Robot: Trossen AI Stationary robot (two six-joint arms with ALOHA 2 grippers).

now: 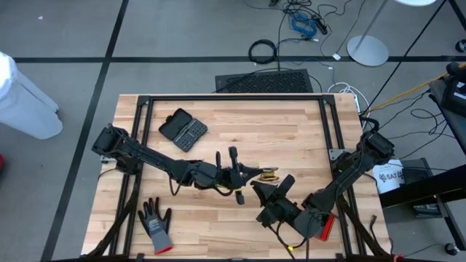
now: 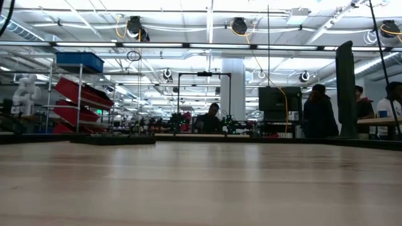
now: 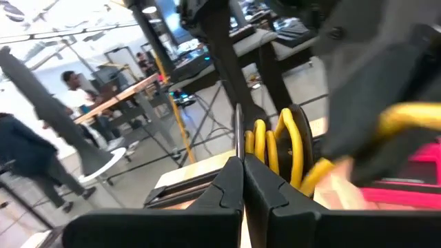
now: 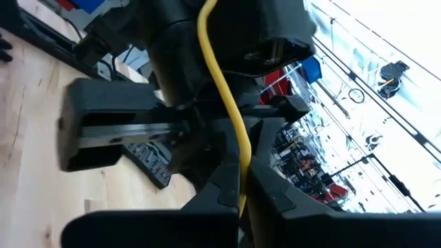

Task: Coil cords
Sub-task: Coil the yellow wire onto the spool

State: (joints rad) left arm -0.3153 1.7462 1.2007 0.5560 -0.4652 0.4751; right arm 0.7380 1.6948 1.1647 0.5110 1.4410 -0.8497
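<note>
The thin yellow cord (image 1: 269, 175) hangs above the middle of the wooden table (image 1: 291, 138), between my two grippers. Several of its loops (image 3: 282, 148) stand bunched just beyond my left gripper (image 3: 241, 180), which is shut and points level toward the table's right. My right gripper (image 4: 241, 189) comes from the near right and is shut on a single yellow strand (image 4: 224, 89), which runs on in front of my left hand. In the high view the two grippers, left (image 1: 234, 175) and right (image 1: 263, 188), nearly meet. The low view shows neither gripper nor cord. My left gripper is shut at the bunched loops (image 3: 260, 155), held level and clear of the table. A thin dark piece stands out from between its fingertips. The fingers hide which turns of the cord they hold. My right gripper pinches one strand of the cord (image 4: 241, 169) between its two fingers, roughly level and lying across it. From the pinch the strand runs away in a gentle curve, above the table.
A grey glove (image 1: 155, 224) lies at the near left and a black case (image 1: 183, 130) at the far left. A black frame (image 1: 233, 97) rims the table. On the floor beyond lie a thick black cable ring (image 1: 263, 51) and loose wires (image 1: 306, 22). People stand in the room behind.
</note>
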